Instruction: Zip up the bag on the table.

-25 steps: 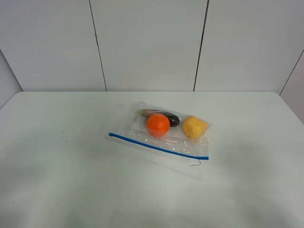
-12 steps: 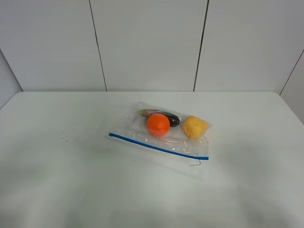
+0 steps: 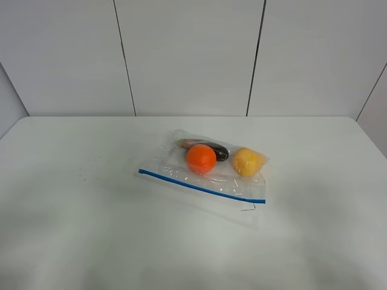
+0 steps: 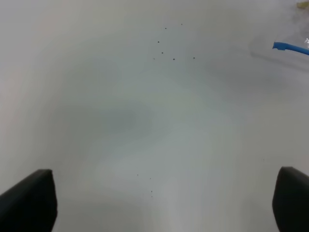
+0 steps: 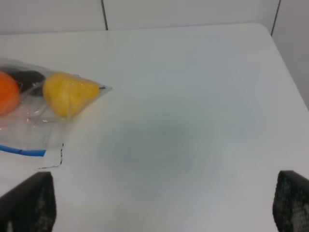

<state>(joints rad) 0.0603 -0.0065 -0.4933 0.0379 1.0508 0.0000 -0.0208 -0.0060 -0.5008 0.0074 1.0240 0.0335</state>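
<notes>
bag (image 3: 208,166) centre frame on desk (image 3: 91,229), blue zip strip (image 3: 201,186) running upper-left to lower-right — both claws wide open, empty, well apart from it.

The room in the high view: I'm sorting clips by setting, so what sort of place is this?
Probably a lab or test bench, not a home. A large plain white matte table stands against bare pale panelled walls, and only a clear plastic zip bag holding orange, yellow and dark items lies on it, like a staged setup.

Your robot shows only its fingertips.
You see the left gripper (image 4: 159,200) as plain black rounded tips; the right gripper's (image 5: 161,200) tips are black with mesh-like texture.
</notes>
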